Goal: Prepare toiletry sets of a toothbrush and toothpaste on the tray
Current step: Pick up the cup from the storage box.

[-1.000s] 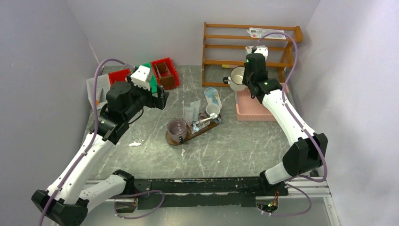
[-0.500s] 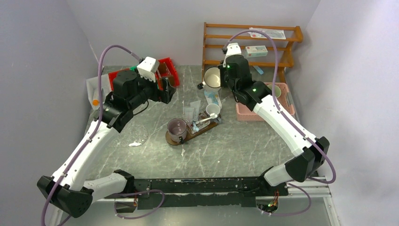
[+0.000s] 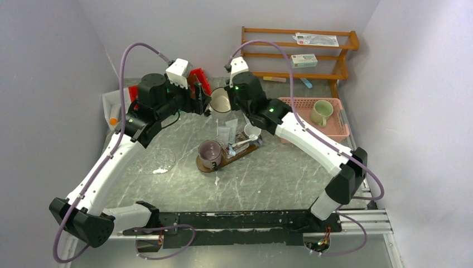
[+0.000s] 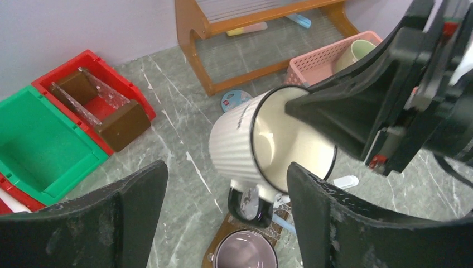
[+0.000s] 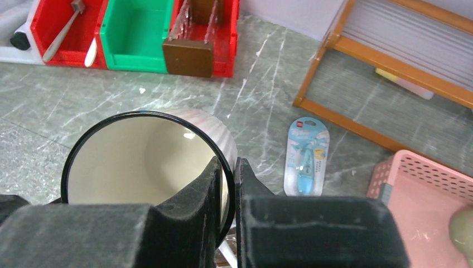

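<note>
The right gripper (image 5: pixel 228 167) is closed on the rim of a white mug (image 5: pixel 139 159): one finger is inside the mug and the other is outside, with the black rim pinched between them. The mug has a ribbed wall. It hangs in the air, tilted on its side, over the far middle of the table, just beyond the tray (image 3: pixel 241 153).

The left gripper (image 4: pixel 226 184) is wide open and holds nothing. In the left wrist view its two jaws point toward the white mug, which is still beyond their tips, so they do not touch it.

The tray lies in the middle of the table, set diagonally. On its near left end stands a metal cup (image 3: pixel 210 151). On its far right end stands a small white cup (image 3: pixel 252 130), and a toothbrush (image 3: pixel 242 143) lies between the two cups.

To the right is a pink basket (image 3: pixel 336 120) with a green mug (image 3: pixel 321 112) inside. A wooden rack (image 3: pixel 290 56) stands at the far right, and red and green bins (image 4: pixel 50 134) are at the far left.
</note>
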Controlling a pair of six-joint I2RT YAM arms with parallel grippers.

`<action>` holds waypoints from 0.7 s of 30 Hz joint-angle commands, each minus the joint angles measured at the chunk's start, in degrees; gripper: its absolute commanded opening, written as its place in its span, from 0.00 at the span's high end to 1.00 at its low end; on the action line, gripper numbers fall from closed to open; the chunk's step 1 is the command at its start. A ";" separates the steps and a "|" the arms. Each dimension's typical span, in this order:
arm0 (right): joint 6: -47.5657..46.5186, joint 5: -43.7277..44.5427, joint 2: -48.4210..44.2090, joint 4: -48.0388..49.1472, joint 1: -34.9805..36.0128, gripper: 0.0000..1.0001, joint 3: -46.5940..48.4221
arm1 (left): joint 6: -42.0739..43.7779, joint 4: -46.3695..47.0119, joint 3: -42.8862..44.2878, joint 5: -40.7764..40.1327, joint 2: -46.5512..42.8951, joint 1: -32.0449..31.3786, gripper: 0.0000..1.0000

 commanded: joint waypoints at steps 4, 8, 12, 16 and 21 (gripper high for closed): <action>1.65 3.07 3.47 4.69 3.06 1.00 6.36 | 3.98 -1.35 1.84 -4.85 0.87 -1.73 0.25; 3.07 2.97 5.41 3.94 3.68 1.00 8.13 | 5.78 -1.51 0.20 -8.83 1.03 -2.19 0.35; 4.11 2.59 6.88 2.95 4.41 1.00 9.68 | 6.30 0.29 -1.93 -9.59 1.31 -2.77 0.42; 4.86 2.11 7.80 2.33 4.81 1.00 10.61 | 7.17 1.76 -3.43 -10.46 1.94 -3.37 0.50; 5.47 1.70 8.44 2.19 5.26 1.00 11.07 | 9.44 1.54 -3.21 -13.43 2.86 -4.07 0.56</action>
